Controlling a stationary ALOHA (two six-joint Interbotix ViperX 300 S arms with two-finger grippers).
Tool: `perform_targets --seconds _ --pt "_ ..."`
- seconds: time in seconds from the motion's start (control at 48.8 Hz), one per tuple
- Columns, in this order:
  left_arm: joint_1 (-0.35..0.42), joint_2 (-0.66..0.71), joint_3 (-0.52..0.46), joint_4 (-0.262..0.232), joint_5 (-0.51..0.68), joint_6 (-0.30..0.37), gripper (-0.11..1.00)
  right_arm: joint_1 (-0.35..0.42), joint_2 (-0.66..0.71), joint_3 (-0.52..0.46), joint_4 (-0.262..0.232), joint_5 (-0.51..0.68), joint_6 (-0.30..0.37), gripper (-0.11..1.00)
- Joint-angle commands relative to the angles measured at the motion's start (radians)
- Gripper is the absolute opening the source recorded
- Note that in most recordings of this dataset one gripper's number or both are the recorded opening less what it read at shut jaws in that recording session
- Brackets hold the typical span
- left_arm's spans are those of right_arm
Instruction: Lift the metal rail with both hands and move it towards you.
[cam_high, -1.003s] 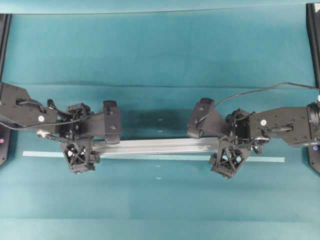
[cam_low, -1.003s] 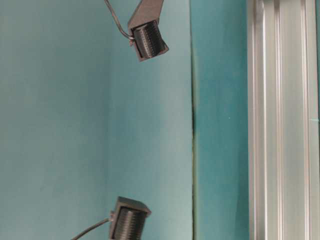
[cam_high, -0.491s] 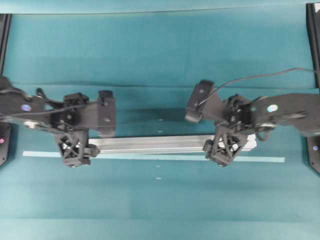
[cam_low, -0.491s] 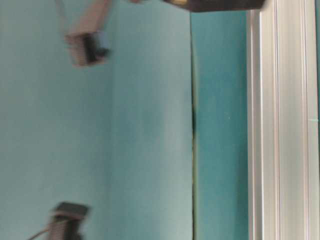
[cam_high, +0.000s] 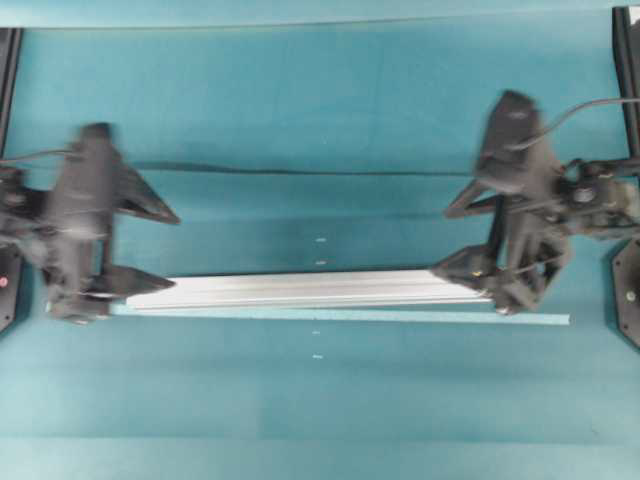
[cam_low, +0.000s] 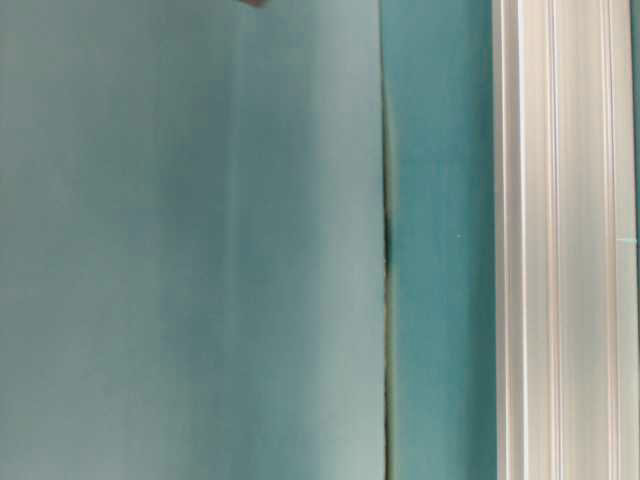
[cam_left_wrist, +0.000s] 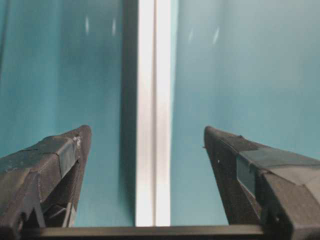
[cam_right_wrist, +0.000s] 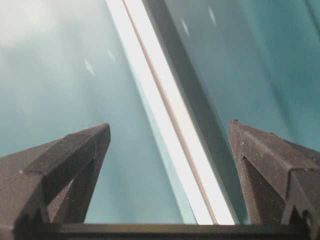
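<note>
The metal rail (cam_high: 310, 290) lies flat on the teal table, lengthwise left to right. It also shows in the table-level view (cam_low: 565, 250), the left wrist view (cam_left_wrist: 154, 75) and the right wrist view (cam_right_wrist: 145, 65). My left gripper (cam_high: 165, 250) is open and empty at the rail's left end, blurred; in its wrist view (cam_left_wrist: 145, 131) the rail runs away between the spread fingers. My right gripper (cam_high: 447, 242) is open and empty over the rail's right end, with the rail between its fingers in its wrist view (cam_right_wrist: 169, 125).
A thin pale-teal tape strip (cam_high: 530, 319) lies along the near side of the rail. Black arm bases stand at the left edge (cam_high: 8, 280) and right edge (cam_high: 628, 300). A cloth seam (cam_high: 320, 170) runs across behind the rail.
Both grippers stood across the rail near its two ends; they have lifted up above it. The cameras and arm parts have left the table-level view.
</note>
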Motion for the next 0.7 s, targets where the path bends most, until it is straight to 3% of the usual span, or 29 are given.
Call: perform_targets --seconds 0.0,0.287,0.45,0.676 --pt "-0.009 -0.063 0.011 0.000 -0.054 -0.002 0.87 0.000 -0.060 0.011 -0.003 -0.075 0.000 0.96" --pt "-0.011 -0.219 0.044 0.000 -0.149 -0.005 0.87 0.000 -0.235 0.083 -0.023 -0.316 0.002 0.96" --pt "-0.009 -0.285 0.046 0.000 -0.181 -0.002 0.87 0.000 -0.333 0.106 -0.063 -0.353 0.002 0.96" --pt "-0.008 -0.370 0.057 0.002 -0.249 -0.002 0.87 0.000 -0.457 0.146 -0.074 -0.377 0.003 0.96"
